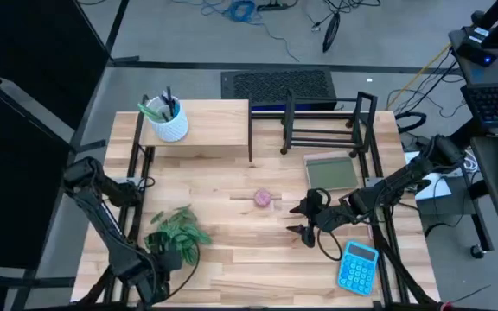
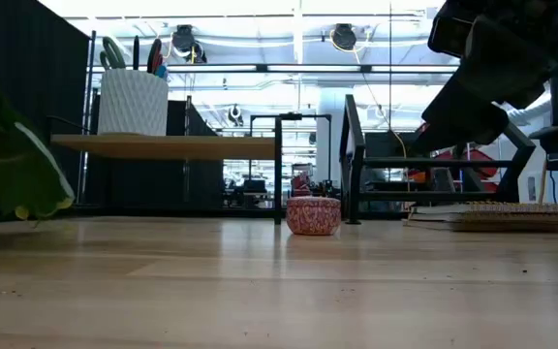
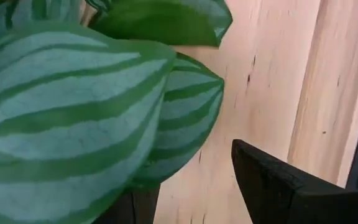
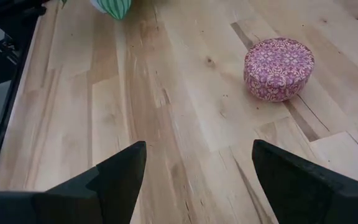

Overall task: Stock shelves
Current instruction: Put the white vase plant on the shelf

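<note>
- One blue calculator (image 1: 358,267) lies nearest the front edge of the tabletop (image 1: 232,268), on the right side.
- One leafy plant (image 1: 178,233) with striped green leaves sits at the front left; the left claw (image 1: 152,275) is right at it, leaves filling its wrist view. Two dark fingers show there with a gap between them, so this claw is not closed.
- The right claw (image 1: 303,218) hangs just above the tabletop right of centre, fingers spread wide apart and holding nothing; bare wood shows between them in its wrist view.
- One small round pink patterned tin (image 1: 263,198) stands mid-tabletop, near the right claw but apart from it.
- One notebook (image 1: 330,172) with a pale green cover lies flat behind the right claw, just in front of the wire rack.
- Two shelf units stand side by side along the far edge: one pale-wood riser shelf (image 1: 219,130) on the left and one black wire-frame rack (image 1: 322,121) with upright dividers on the right.
- One white textured cup (image 1: 169,123) of pens and scissors stands on the left end of the riser shelf. The rest of its top is bare.
- I can see nothing stocked in the rack.
</note>
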You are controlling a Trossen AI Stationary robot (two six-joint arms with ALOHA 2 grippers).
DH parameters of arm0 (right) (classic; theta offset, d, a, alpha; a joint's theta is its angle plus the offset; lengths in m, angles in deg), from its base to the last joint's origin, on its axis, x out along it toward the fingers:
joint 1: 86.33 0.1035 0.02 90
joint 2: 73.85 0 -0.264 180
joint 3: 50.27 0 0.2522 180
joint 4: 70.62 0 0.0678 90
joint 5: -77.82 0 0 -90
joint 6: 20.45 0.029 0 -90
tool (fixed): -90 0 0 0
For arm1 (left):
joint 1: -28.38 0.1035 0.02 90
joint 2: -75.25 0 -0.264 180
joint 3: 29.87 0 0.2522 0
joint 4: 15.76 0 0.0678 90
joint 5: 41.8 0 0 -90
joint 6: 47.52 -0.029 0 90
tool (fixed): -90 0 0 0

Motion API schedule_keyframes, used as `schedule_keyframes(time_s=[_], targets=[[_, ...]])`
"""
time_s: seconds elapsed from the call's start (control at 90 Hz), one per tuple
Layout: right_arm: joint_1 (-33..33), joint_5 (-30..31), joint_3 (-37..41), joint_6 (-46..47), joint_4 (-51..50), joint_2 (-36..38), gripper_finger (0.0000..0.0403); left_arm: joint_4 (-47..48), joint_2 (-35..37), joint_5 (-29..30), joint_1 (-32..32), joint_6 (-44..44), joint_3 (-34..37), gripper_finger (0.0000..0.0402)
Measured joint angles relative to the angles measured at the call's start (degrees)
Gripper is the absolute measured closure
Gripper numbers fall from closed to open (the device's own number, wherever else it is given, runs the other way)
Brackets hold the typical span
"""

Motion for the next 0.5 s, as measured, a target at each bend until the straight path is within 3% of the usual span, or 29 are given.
schedule_keyframes(time_s=[0.289, 0.5], targets=[[-0.02, 1.36, 0.0, -0.07, -0.02, 0.0, 0.0126, 6.85, 0.11, 5.23, 0.0, 0.02, -2.36, 0.0224], [-0.02, 1.33, 0.0, -0.14, -0.01, 0.0, 0.0126, 4.27, 0.11, 5.78, 0.0, -1.62, 0.69, 0.0224]])
